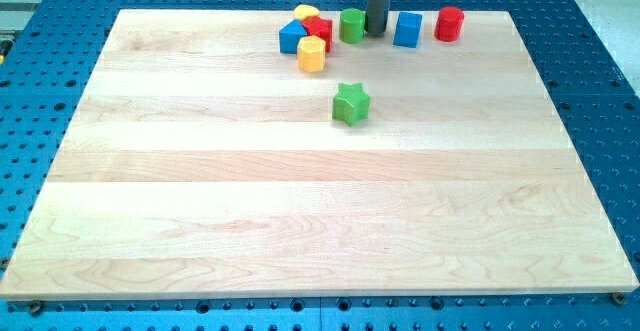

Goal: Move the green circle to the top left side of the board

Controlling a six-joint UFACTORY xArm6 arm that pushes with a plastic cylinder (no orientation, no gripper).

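Note:
The green circle (352,25), a short green cylinder, stands near the board's top edge, a little right of centre. My tip (377,32) is at the end of the dark rod, right beside the green circle on its right side, touching or nearly touching it. A blue block (408,29) stands just right of the rod. The wooden board (300,211) fills most of the view.
Left of the green circle is a cluster: a blue block (292,37), a red block (319,30), a yellow block (306,13) behind them and a yellow hexagon-like block (312,55) in front. A red cylinder (449,23) stands top right. A green star (351,104) lies lower.

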